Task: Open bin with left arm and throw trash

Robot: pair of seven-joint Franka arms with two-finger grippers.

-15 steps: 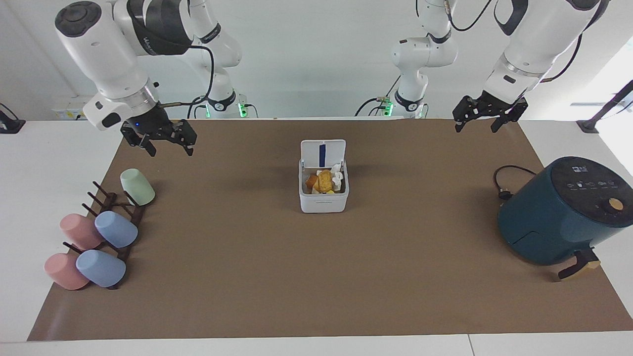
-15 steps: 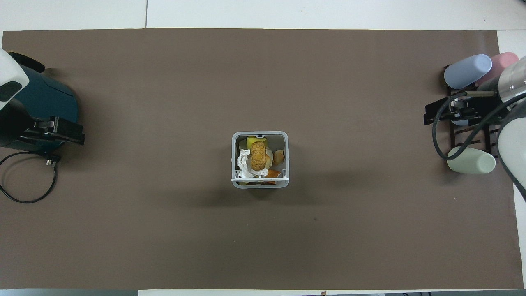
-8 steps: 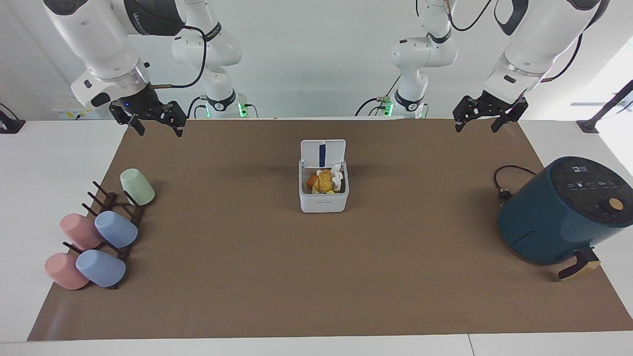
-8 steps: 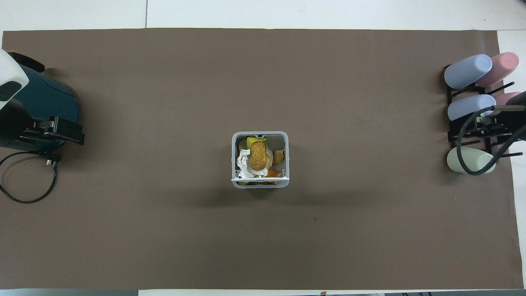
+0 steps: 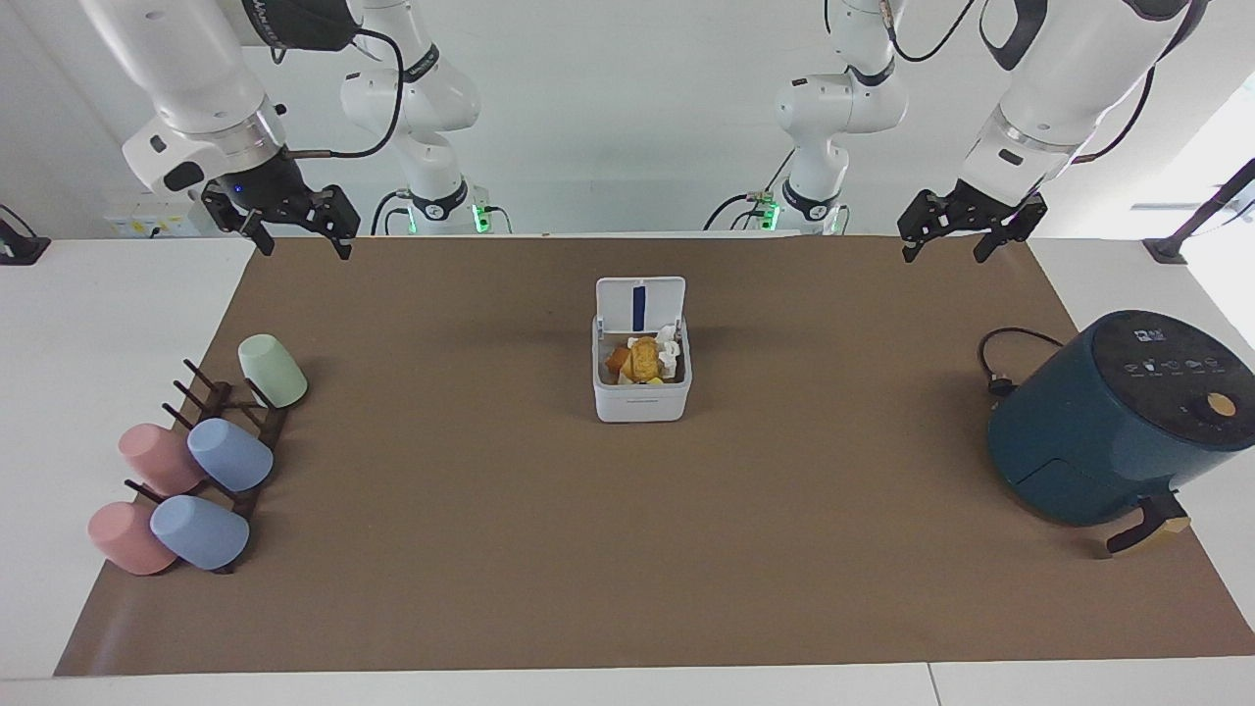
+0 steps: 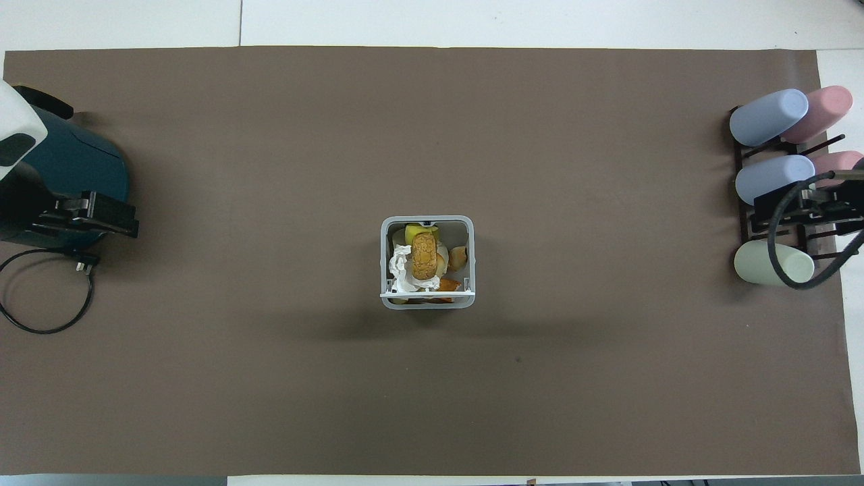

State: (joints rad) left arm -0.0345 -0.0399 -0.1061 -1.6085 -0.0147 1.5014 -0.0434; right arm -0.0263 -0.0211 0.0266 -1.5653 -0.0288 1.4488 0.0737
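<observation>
The white bin (image 5: 642, 402) stands at the middle of the brown mat, its lid (image 5: 640, 299) upright and open. It also shows in the overhead view (image 6: 472, 260). The trash lies inside: the golden-brown crumbed piece (image 6: 424, 255) on top, the white tissue (image 6: 401, 264) beside it, the yellow block (image 6: 411, 233) partly under it. My left gripper (image 5: 941, 255) is open and empty, up over the mat's edge near the air fryer's end. My right gripper (image 5: 305, 251) is open and empty over the mat's corner near the cup rack.
A dark-teal air fryer (image 5: 1118, 422) with its cord (image 5: 1000, 363) stands at the left arm's end. A dark rack (image 5: 235, 431) with several pastel cups stands at the right arm's end. In the overhead view the left gripper (image 6: 84, 219) overlaps the fryer.
My right gripper has risen and drawn back toward its base, away from the cup rack. The left arm, the bin and the trash have not moved.
</observation>
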